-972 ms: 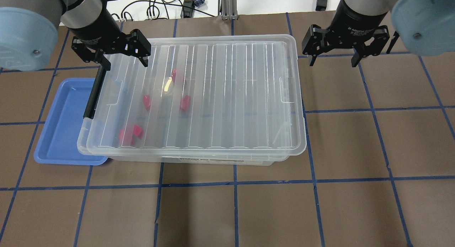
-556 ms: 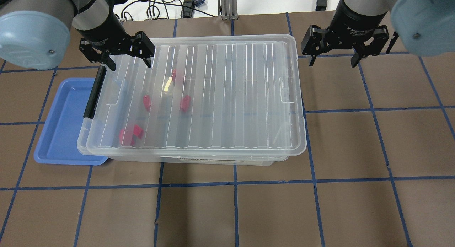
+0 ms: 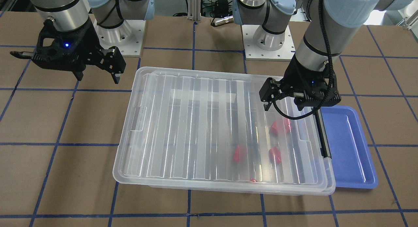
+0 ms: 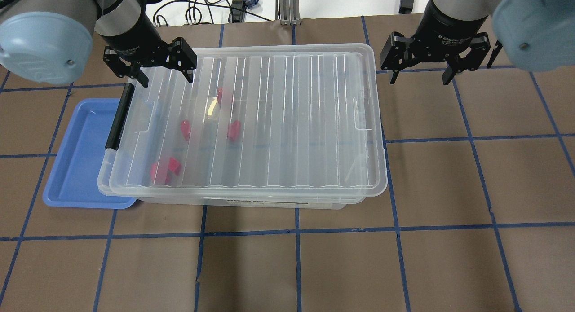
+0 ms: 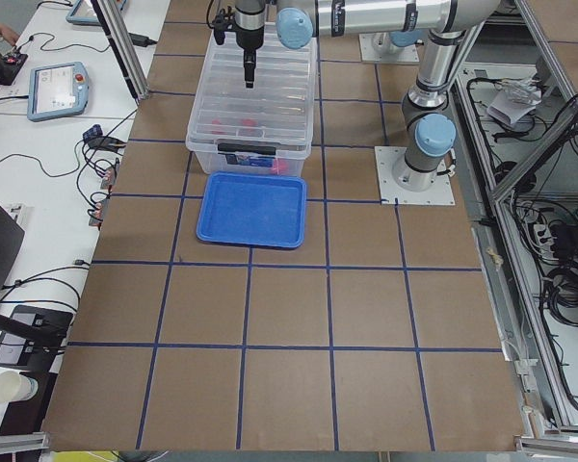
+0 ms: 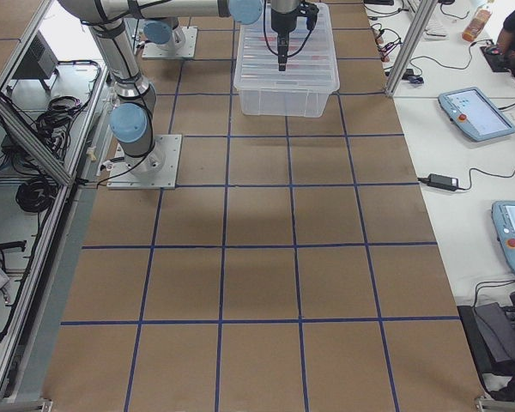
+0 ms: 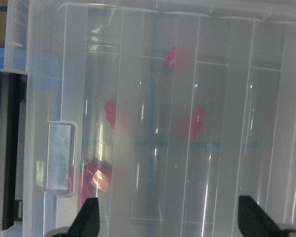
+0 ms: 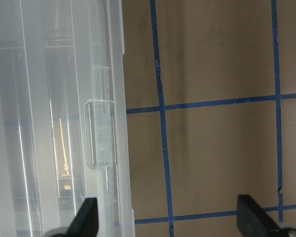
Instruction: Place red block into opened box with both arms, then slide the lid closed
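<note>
Left gripper (image 4: 167, 81): nudged toward 2 o'clock versus a second ago; fingers spread, gripping nothing, above 10 o'clock corner of lid (image 4: 287, 123). Right gripper (image 4: 418, 81): same spot, fingers spread, over bare table (image 4: 449, 191) off 2 o'clock corner of box (image 4: 251, 202). Lid unmoved, lying on box. Brown table, blue tape (image 4: 494, 137) grid; cables (image 4: 202, 9) at 12 o'clock. Blue tray (image 4: 76, 159) just beside box at 9 o'clock. Red blocks (image 4: 233, 129): five, blurred through ribbed clear lid, inside box's 9 o'clock half.
</note>
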### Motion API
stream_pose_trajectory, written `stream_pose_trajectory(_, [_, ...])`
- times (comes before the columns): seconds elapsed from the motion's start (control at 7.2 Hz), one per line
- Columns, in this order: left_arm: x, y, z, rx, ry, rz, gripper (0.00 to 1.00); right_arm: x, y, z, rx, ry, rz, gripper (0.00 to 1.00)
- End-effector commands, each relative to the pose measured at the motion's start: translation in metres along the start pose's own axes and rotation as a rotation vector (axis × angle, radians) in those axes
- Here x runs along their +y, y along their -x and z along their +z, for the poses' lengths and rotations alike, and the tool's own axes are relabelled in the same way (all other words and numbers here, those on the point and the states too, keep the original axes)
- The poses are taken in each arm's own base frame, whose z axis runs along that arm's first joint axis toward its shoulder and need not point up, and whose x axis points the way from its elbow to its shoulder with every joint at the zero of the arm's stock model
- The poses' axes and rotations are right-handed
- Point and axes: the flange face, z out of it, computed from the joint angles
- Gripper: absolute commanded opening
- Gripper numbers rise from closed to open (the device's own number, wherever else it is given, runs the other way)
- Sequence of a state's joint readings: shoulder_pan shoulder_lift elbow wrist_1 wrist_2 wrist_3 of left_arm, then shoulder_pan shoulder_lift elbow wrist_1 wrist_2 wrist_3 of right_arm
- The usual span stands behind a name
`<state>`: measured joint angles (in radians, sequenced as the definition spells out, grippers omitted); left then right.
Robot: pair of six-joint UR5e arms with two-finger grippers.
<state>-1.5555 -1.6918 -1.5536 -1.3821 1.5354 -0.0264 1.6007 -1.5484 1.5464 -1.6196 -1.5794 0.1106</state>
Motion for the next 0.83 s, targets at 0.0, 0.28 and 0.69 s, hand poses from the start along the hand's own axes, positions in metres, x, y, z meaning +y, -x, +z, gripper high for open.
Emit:
stream_pose_trajectory(0.0, [0.001,0.000,-0.009,-0.008,-0.026,0.000,1.00,0.001,0.001,0.007,0.007,0.021,0.002,1.00])
stream_pose_trajectory(0.28, [0.010,0.002,-0.008,-0.011,0.012,-0.008,1.00,0.001,0.001,0.007,0.008,0.022,0.003,1.00])
stream_pose_trajectory(0.69, [0.009,0.002,-0.016,-0.013,0.002,-0.007,1.00,0.004,0.001,0.007,0.009,0.045,0.003,1.00])
